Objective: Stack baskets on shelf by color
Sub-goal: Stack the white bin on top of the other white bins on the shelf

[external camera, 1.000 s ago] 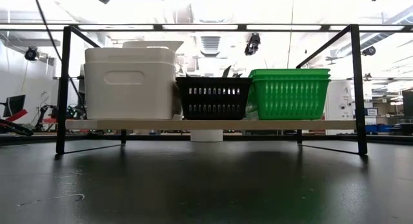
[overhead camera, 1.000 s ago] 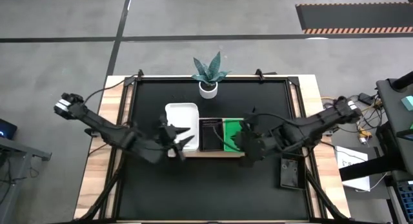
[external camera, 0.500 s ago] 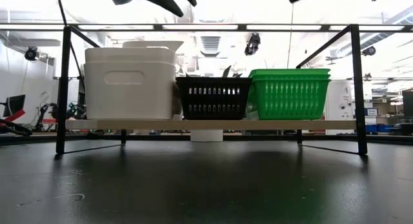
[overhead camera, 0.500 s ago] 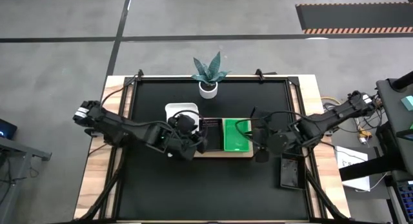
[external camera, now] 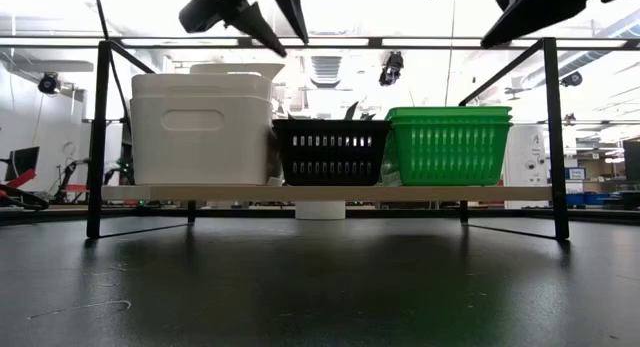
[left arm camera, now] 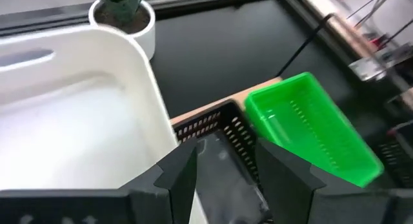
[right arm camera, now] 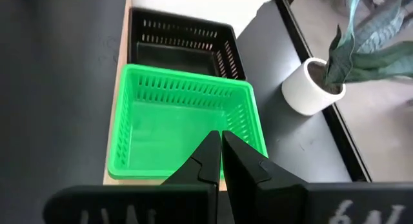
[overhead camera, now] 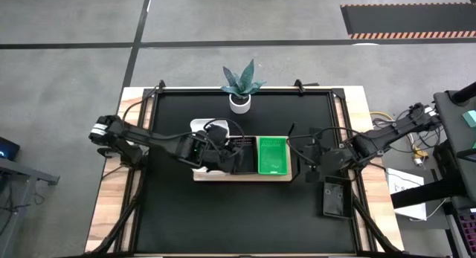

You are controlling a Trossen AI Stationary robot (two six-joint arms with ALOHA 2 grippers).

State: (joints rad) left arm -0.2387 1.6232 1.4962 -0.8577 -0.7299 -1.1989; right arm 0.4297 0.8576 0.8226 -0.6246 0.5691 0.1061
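Three basket stacks, white, black and green, are seen side by side on the shelf, with the parted, empty left gripper poised above the white-black boundary and the clenched, empty right gripper beside the green stack, suggesting that sorting is judged finished and withdrawal is called for.

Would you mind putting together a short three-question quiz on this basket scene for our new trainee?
1. True or false: the black basket sits between the white basket and the green basket on the shelf.
2. Multiple choice: the right gripper is A) shut and empty, B) shut on a green basket, C) wide open.
3. Short answer: which object stands on the table beyond the shelf, not on it?

Key
1. True.
2. A.
3. The potted plant. Bonus: the left gripper is open above the white and black baskets, holding nothing.
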